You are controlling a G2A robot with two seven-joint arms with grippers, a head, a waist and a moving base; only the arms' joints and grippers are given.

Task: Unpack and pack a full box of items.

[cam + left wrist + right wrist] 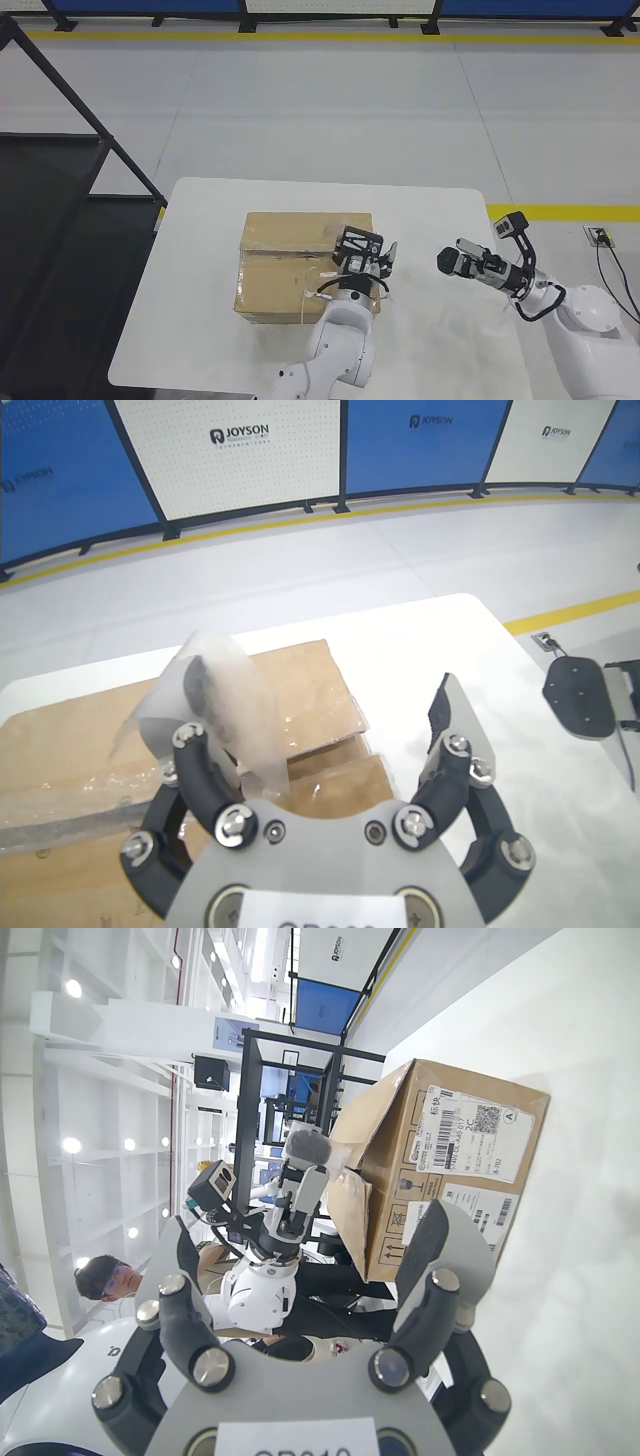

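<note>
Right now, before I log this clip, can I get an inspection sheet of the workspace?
Surface: white table, bearing the box.
Job's things: box, top flaps nearly shut; a strip of clear tape clings to one finger of the left tool.
Clutter: nothing seen.
Tools: left tool open, over the box's end; right tool open, beside the box, apart from it.
Cables: cable on the floor beside the table.
Surroundings: blue and white panels, yellow line on the floor, black frame beside the table.
</note>
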